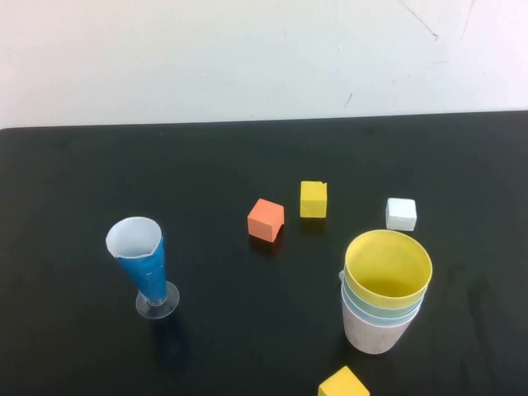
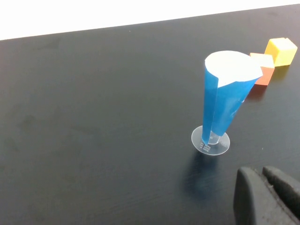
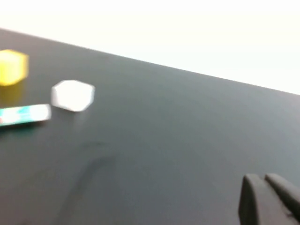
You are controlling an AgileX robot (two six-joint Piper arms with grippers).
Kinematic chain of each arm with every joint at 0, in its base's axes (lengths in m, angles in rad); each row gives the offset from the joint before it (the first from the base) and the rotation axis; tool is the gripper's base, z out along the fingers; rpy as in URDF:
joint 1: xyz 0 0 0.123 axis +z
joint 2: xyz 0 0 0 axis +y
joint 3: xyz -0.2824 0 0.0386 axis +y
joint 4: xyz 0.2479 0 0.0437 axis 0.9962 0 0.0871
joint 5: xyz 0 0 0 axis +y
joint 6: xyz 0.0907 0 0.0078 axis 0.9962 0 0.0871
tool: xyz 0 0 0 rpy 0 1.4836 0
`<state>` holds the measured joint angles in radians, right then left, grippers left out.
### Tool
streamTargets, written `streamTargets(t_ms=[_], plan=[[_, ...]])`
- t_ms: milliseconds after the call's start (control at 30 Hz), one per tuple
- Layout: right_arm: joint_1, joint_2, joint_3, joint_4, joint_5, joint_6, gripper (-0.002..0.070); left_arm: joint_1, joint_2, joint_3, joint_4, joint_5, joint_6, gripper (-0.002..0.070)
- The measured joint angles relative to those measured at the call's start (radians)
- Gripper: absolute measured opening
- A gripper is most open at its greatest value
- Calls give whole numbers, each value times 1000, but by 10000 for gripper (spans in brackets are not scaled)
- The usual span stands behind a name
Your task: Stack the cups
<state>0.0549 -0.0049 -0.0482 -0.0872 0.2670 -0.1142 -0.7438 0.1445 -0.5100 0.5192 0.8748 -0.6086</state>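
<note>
Stacking step judged complete or nearly so: cups [image 1: 384, 297] nested upright as one stack at about 4 o'clock on the black counter [image 1: 91, 181], yellow innermost and topmost, green and light blue rims showing beneath, pale pink outermost. No loose cup visible anywhere on the counter. Next move, as a judgement: confirm seating of the stack, then keep both arms retracted; no further pickup indicated. Around the stack: white cube [image 1: 401, 214] at 12 o'clock and near, yellow cube [image 1: 313, 199] at 11 o'clock, orange cube [image 1: 266, 219] at 10 o'clock, a second yellow block [image 1: 344, 383] at 7 o'clock, partly cut by the frame edge. Paper cone [image 1: 143, 262] on a clear stemmed base, well apart at 9 o'clock from the stack, tilted slightly; not part of the task. High view: neither arm visible. Left wrist view only: left gripper [image 2: 269, 197], fingers appearing pressed together, gripping nothing, hovering near the cone's base without contact; cone seam and clear base disc plainly shown, stack absent. Right wrist view only: right gripper [image 3: 267, 199], fingers likewise appearing together and empty, over bare counter, well apart from the white cube; a teal-and-white sliver at the frame edge, unidentifiable; stack absent here also.
</note>
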Motion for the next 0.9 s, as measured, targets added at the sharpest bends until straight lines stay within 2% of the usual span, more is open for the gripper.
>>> streamTargets(t_ms=[167,467,900], plan=[[-48,-8,47,0,-8,33,-1,0,0,0,0,0,0,-1],[-48,-8,75,-1,62,44,-1,0,0,0,0,0,0,-1],[-48,-8,75,-1,65,44,-1,0,0,0,0,0,-9,-2]])
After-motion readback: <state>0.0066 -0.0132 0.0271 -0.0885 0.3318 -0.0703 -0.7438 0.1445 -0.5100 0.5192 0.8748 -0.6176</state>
